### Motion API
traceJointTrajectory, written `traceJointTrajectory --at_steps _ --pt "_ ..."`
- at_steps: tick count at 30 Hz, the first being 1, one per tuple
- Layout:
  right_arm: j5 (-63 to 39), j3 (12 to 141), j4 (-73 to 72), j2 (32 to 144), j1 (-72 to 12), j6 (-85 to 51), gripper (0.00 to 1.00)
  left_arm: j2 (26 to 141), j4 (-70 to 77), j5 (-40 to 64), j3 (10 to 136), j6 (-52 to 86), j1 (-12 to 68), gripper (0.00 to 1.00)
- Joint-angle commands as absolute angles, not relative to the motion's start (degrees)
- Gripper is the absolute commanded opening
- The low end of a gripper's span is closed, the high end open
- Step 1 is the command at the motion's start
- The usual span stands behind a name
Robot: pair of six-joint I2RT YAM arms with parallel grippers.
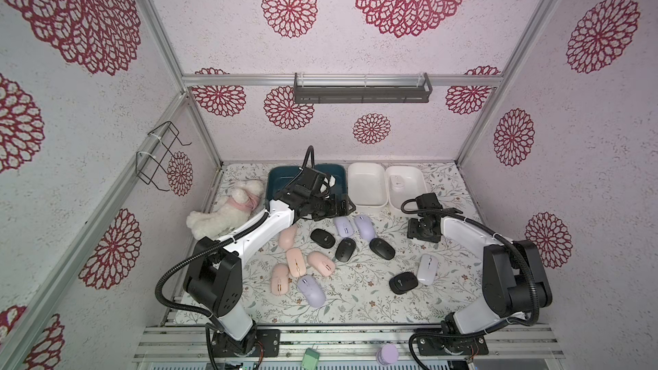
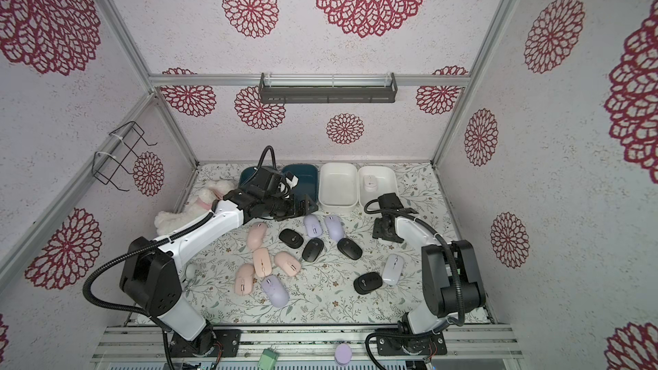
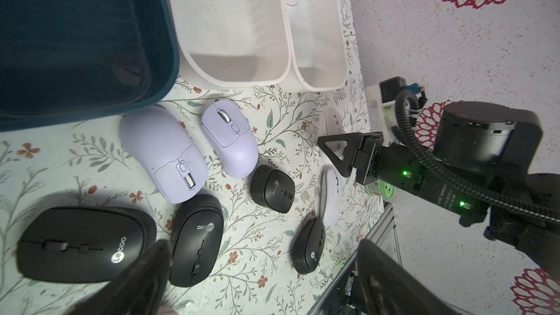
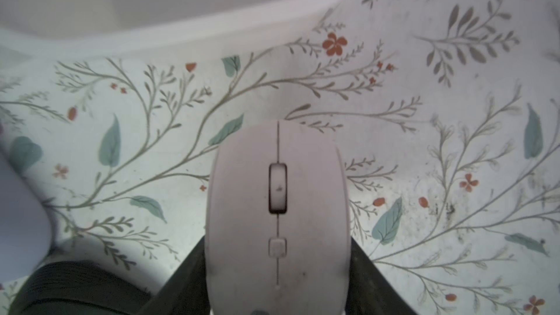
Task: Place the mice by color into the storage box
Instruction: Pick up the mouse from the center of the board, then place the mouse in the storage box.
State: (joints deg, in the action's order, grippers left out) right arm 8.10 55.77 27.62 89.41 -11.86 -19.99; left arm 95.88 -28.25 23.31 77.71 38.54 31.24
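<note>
On the table, a cloth [image 1: 356, 300] printed with leafy sprigs and small red flowers is spread, and the enclosing walls are papered pale with large crimson rosettes. A grey shelf [image 1: 361, 92] is fixed to the back wall and a wire rack [image 1: 160, 158] to the side wall. Along the far edge, teal boxes [image 1: 276, 181] and white boxes [image 1: 366, 186] are lined up, and a stored white mouse [image 1: 396, 181] is seen in the outermost one. Peach-pink mice [image 1: 295, 261], black mice [image 1: 345, 249] and lavender mice [image 1: 363, 226] are scattered over the middle.

A second white mouse [image 4: 277, 177] is clamped between the fingers [image 4: 181, 280] of the right gripper [image 4: 277, 253], both flanks touched, just before a white box's rim. Whether it is lifted off the cloth cannot be told. The left gripper [image 3: 263, 246] is spread wide with nothing held, above the cloth beside the lavender mice.
</note>
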Motion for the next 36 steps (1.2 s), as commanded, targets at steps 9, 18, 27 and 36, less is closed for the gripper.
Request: traceJointTrajectory --at_steps 9,18,27,36 --pt "14.93 70.91 29.49 91.53 -11.31 -13.55 0.55 91.55 -27.56 20.03 78.13 37.9 27.81 0.97" --pt "18.37 89.83 31.4 108.15 -9.06 -5.85 0.54 90.09 -27.43 19.4 77.95 37.81 26.36 0.97" --pt "17.96 103.82 32.62 120.86 -8.05 -1.06 0.55 89.68 -27.26 18.92 77.78 37.68 25.81 0.97" --pt "13.21 113.17 34.74 128.5 -5.32 0.07 0.54 91.12 -26.89 20.72 77.87 38.49 24.89 0.97"
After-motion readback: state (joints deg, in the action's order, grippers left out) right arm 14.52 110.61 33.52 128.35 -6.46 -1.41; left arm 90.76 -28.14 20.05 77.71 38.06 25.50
